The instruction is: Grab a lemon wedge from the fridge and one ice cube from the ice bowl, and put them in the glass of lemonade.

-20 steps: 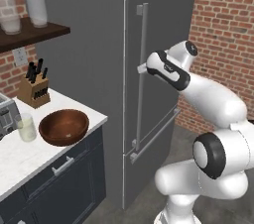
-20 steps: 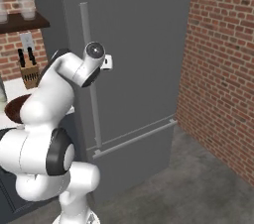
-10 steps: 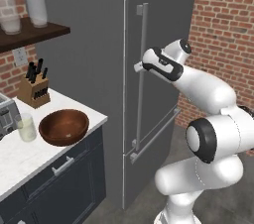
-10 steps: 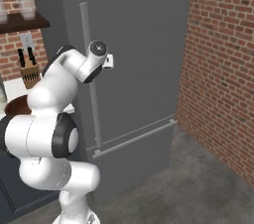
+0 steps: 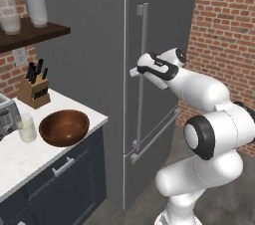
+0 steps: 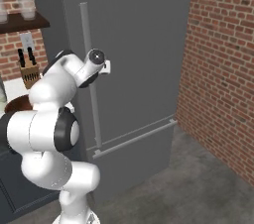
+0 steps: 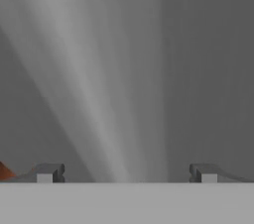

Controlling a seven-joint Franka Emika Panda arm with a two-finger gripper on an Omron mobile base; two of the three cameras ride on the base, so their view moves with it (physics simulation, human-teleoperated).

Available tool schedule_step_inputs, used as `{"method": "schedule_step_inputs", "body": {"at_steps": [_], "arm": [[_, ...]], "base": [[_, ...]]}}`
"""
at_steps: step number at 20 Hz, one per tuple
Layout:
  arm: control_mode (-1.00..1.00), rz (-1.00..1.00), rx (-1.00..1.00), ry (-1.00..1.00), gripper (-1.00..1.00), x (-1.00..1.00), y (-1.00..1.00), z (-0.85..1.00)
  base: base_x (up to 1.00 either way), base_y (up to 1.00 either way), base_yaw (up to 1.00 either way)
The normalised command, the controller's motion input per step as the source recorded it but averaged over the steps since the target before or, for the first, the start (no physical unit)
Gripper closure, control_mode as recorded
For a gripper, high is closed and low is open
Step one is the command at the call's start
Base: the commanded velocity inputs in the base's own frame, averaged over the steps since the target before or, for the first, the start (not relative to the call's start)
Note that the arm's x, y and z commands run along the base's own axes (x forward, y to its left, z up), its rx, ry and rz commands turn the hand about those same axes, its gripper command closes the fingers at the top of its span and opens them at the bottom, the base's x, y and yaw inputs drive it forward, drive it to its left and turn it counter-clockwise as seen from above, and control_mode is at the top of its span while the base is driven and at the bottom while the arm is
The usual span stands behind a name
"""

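Observation:
The dark-grey fridge (image 5: 99, 45) stands shut, so the lemon wedge is hidden. My gripper (image 5: 135, 71) is open at mid height against the long silver handle (image 5: 142, 45). In the hand view the handle (image 7: 99, 94) runs as a pale blurred band between my widely spread fingertips (image 7: 49, 172). From the right base view the gripper (image 6: 105, 67) sits just beside the handle (image 6: 87, 34). The reddish-brown ice bowl (image 5: 63, 127) rests on the counter to the left, with the short glass of lemonade (image 5: 27, 128) beside it. No ice cube can be made out.
A white counter (image 5: 30, 159) over dark cabinets runs left of the fridge, with a knife block (image 5: 34, 89) and a toaster (image 5: 6, 114). A wall shelf (image 5: 35, 32) carries tall frosted glasses. A brick wall (image 6: 223, 69) closes the right side.
The arm has reached forward and left, bringing the gripper from beside the handle up to it. The fridge door stays shut.

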Motion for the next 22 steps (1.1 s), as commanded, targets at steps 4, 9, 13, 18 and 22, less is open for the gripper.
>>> {"method": "schedule_step_inputs", "body": {"at_steps": [4,9,13,18,22], "arm": [[-1.0,0.0,0.0,0.01,-1.0,0.37,0.16,0.0],[-1.0,0.0,0.0,0.07,-1.0,0.26,0.01,0.0],[-1.0,0.01,0.0,0.04,-1.0,0.01,0.0,0.0],[-1.0,0.0,0.0,0.0,1.0,0.0,0.0,0.0],[-1.0,0.0,0.0,0.0,1.0,0.0,0.0,0.0]], "base": [[0.0,0.0,0.0],[0.0,0.0,0.0],[0.0,0.0,0.0],[0.0,0.0,0.0],[0.0,0.0,0.0]]}}
